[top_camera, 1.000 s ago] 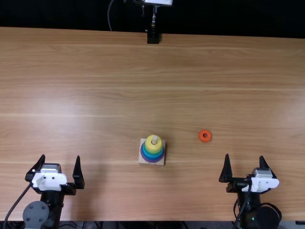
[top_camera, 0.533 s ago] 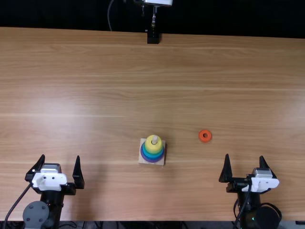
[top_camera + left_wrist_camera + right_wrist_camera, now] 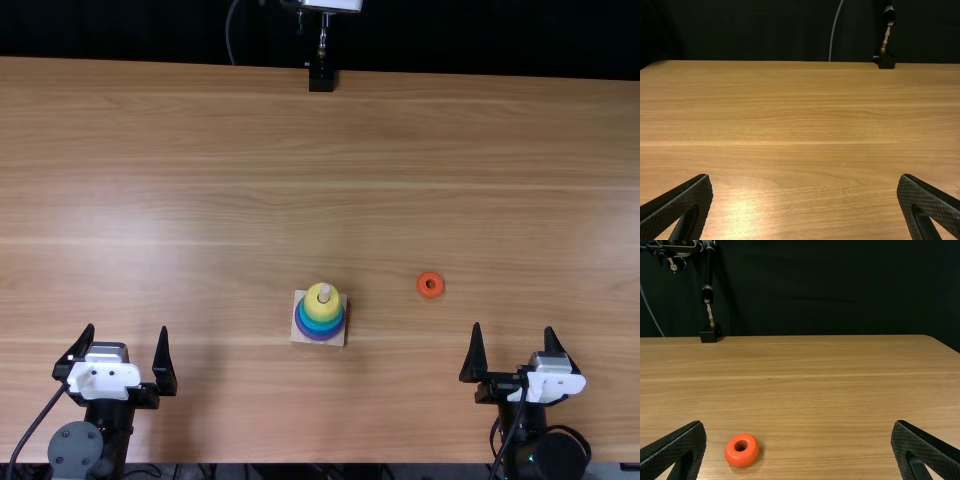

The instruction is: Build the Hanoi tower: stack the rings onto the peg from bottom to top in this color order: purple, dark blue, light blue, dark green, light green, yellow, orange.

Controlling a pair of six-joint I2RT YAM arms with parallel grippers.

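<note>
In the top view my left gripper (image 3: 127, 335) stands open at the lower left, and my right gripper (image 3: 513, 333) is open at the lower right. Between them, around the middle, is the wooden base (image 3: 301, 336) with stacked rings: purple (image 3: 319, 336) lowest, blue tones (image 3: 305, 318) above, a yellow ring (image 3: 315, 304) uppermost, the peg tip (image 3: 324, 291) poking out. The orange ring (image 3: 430, 285) lies flat on the table, right of the tower. The right wrist view has the orange ring (image 3: 741, 450) beyond my open right gripper (image 3: 798, 426); my left gripper (image 3: 806, 179) is empty too.
At the far edge of the wooden table (image 3: 200, 150) stands a black mount (image 3: 322, 78) with a thin metal stem. Dark cloth (image 3: 840, 290) hangs behind the table.
</note>
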